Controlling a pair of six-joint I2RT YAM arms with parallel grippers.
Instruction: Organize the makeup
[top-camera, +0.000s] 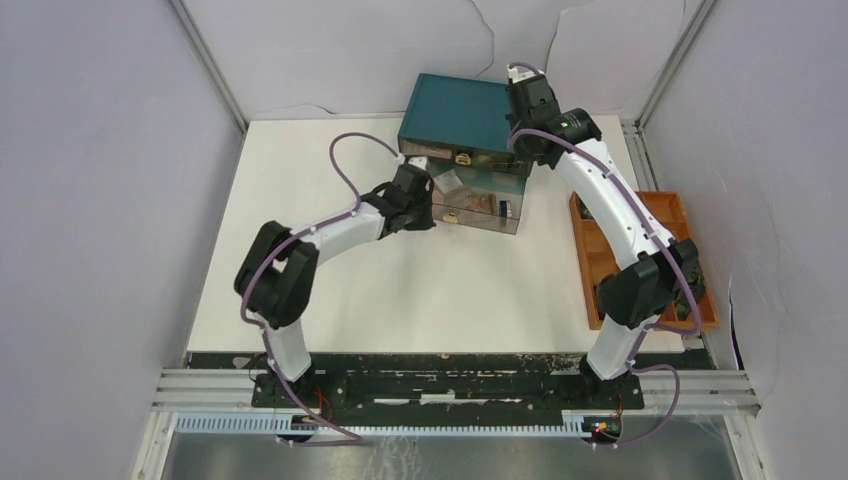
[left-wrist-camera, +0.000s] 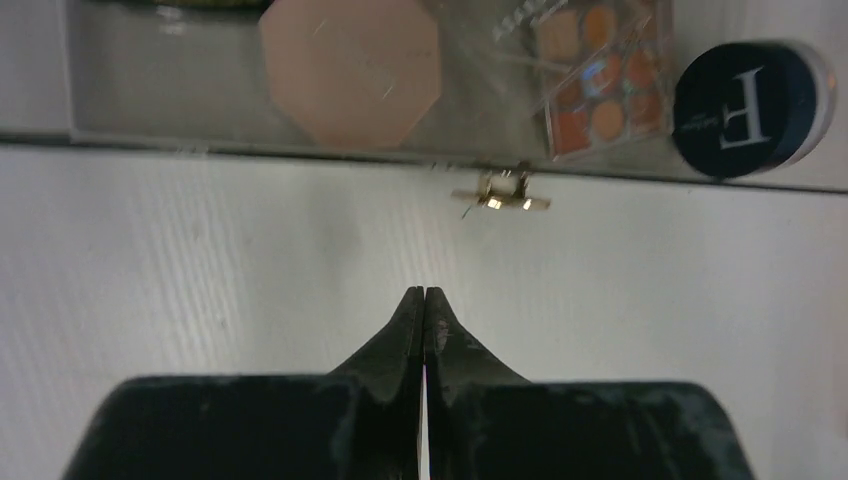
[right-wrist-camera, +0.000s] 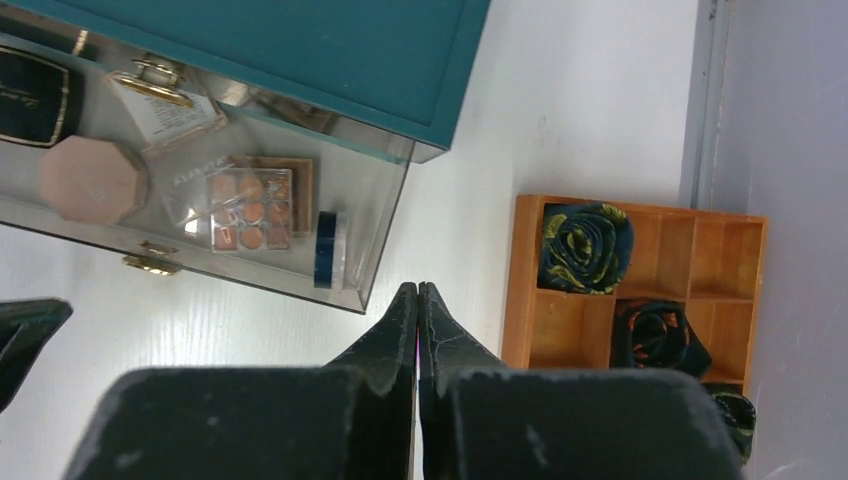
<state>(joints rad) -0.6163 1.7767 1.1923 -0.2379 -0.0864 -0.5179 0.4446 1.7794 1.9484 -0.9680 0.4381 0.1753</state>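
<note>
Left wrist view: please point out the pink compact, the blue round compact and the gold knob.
pink compact (left-wrist-camera: 350, 68): left wrist view, centre of its lid.
blue round compact (left-wrist-camera: 745, 108): left wrist view, centre of its dark lid.
gold knob (left-wrist-camera: 500, 197): left wrist view, its middle bar.

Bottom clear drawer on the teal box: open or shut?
Open: the drawer juts out past the teal box, with pink octagonal compact, palette and blue round compact visible inside from above.

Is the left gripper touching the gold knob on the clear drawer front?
Apart. The left wrist view shows a strip of white table between the shut tips of the left gripper and the gold knob.
</note>
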